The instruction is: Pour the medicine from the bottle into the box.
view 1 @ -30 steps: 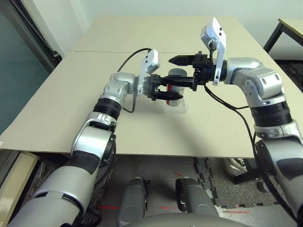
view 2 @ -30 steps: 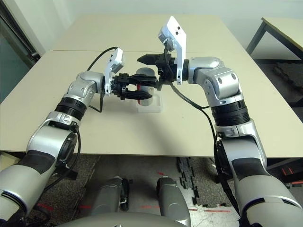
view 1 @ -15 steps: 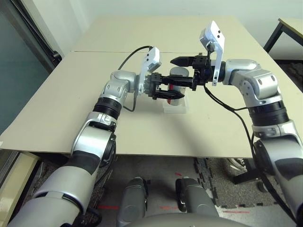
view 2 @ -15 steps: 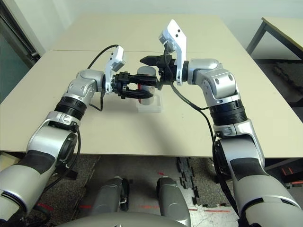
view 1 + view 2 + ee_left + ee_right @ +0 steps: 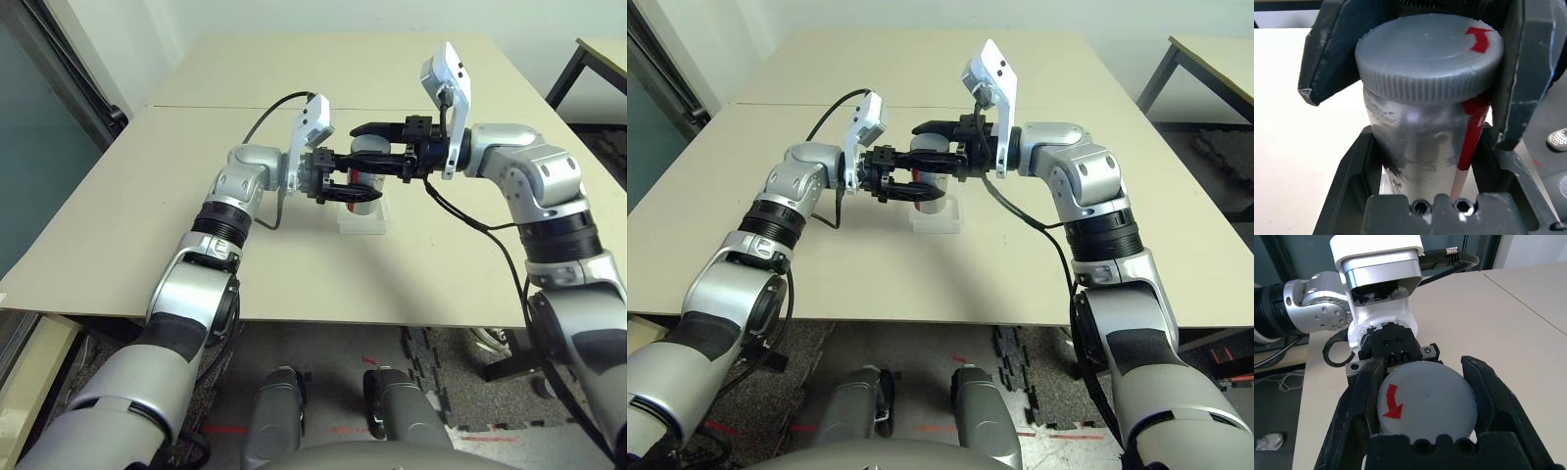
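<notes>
My left gripper (image 5: 364,181) is shut on the bottle (image 5: 1420,137), a silver-grey cylinder with a red stripe, and holds it just above the box (image 5: 362,220) near the table's middle. The bottle's round grey cap (image 5: 1425,401) carries a red arrow and points up. My right gripper (image 5: 355,147) is open, and its two black fingers (image 5: 1364,401) flank the cap closely on either side. The clear box lies flat on the table under both grippers, partly hidden by them.
The beige table (image 5: 196,225) has a seam running across behind the grippers, with free surface to the left, to the right and in front. A dark-framed second table (image 5: 598,54) stands off to the far right. A dark glass wall (image 5: 39,147) runs along the left.
My right gripper has narrowed its opening around the cap. The left gripper and bottle have risen slightly.
</notes>
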